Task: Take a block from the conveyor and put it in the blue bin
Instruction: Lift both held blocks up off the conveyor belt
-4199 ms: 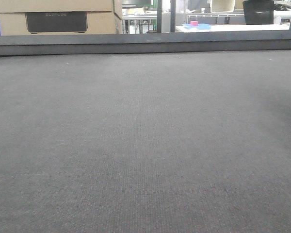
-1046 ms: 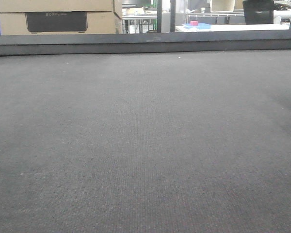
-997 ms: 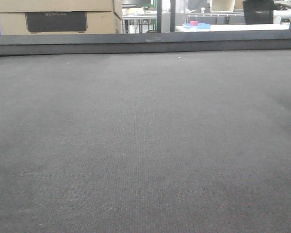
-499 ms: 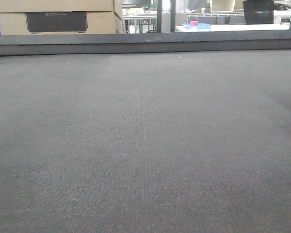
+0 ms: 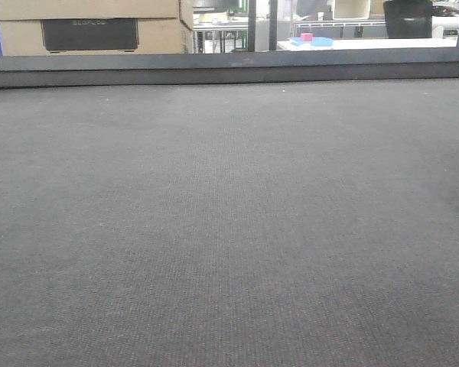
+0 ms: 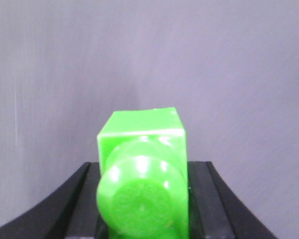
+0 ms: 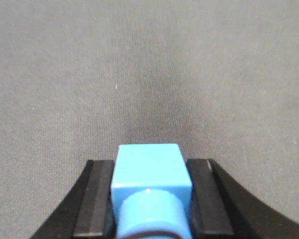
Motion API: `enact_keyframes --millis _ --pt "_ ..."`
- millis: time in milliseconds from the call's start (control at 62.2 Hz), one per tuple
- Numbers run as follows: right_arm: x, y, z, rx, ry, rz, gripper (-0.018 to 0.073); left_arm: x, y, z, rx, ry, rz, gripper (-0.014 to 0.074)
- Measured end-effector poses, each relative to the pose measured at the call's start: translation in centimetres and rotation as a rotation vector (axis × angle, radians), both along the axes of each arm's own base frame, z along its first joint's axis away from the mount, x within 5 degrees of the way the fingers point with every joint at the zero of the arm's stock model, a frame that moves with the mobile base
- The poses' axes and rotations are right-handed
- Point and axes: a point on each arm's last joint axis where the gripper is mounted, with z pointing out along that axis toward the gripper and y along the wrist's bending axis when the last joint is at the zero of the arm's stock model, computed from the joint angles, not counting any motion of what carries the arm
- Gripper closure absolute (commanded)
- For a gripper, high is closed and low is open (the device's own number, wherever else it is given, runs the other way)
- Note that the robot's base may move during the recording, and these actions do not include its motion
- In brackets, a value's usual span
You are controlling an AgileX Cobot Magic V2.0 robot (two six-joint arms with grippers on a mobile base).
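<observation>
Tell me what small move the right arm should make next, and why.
Probably raise it a little. Its jaws are shut on the blue block, one each side, with only belt behind. No bin shows in its wrist view, so lifting clear comes first. The left jaws hold a green block.

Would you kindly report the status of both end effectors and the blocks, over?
Left end effector shut on green block. Right end effector shut on blue block. Front view: conveyor bare, nothing in the way.
</observation>
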Motion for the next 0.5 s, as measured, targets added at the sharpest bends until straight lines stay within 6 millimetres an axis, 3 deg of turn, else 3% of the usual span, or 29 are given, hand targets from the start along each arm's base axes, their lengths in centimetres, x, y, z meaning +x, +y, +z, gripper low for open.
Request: enact_keyframes --millis 290,499 --pt "-6.4 0.7 -1.1 -0.031 -0.263 -0.004 0.0721 -6.8 -0.4 1.7 -0.13 -0.364 0.031 0.0707" --pt "-9.7 1.1 0.9 -0.048 -0.417 -0.004 0.0721 -11.8 -0.3 3.4 -0.141 -0.565 0.021 0.0707"
